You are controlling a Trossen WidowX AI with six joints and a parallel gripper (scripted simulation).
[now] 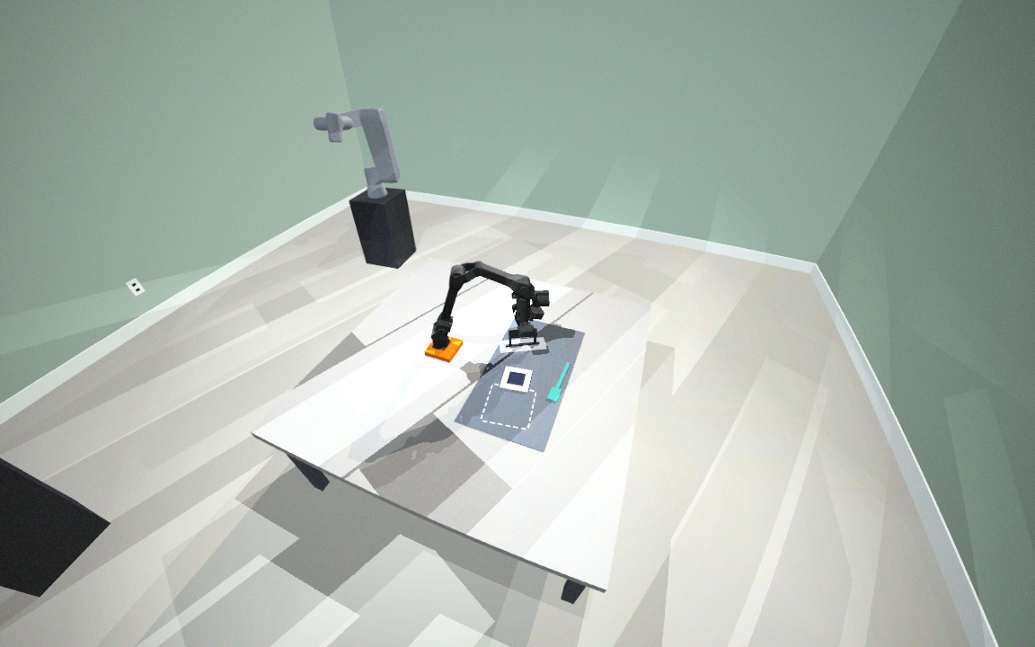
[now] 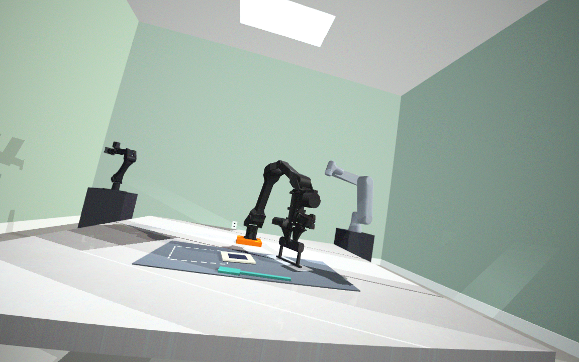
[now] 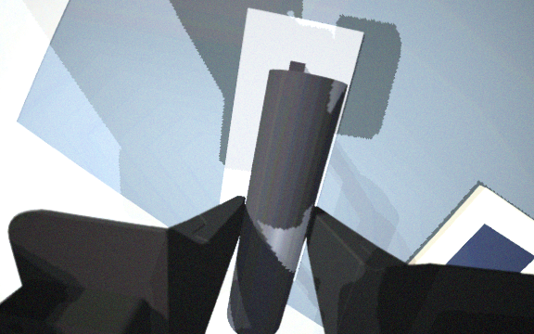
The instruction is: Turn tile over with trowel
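The white tile [image 1: 516, 370] [image 2: 250, 260] [image 3: 482, 199] lies flat on the grey-blue mat [image 1: 539, 438] [image 2: 153, 261] [image 3: 462, 83], its dark blue marked side up. It sits at the near-arm end of the dashed outline [image 1: 528, 428] [image 2: 173, 247], mostly outside it. The small trowel [image 1: 539, 345] [image 2: 301, 268] [image 3: 267, 46] has a pale flat blade, with a thick black handle raised above it on posts. My gripper [image 1: 523, 329] [image 2: 291, 240] [image 3: 279, 204] is shut on that handle, fingers pointing down. The blade is at or just above the mat; any gap is too small to tell.
A teal spatula [image 1: 554, 393] [image 2: 229, 270] lies on the mat along its long edge, beside the tile. The arm's orange base [image 1: 443, 350] [image 2: 249, 241] stands on the table [image 1: 320, 426] [image 2: 102, 297] beside the mat. Other arms stand on dark pedestals in the background.
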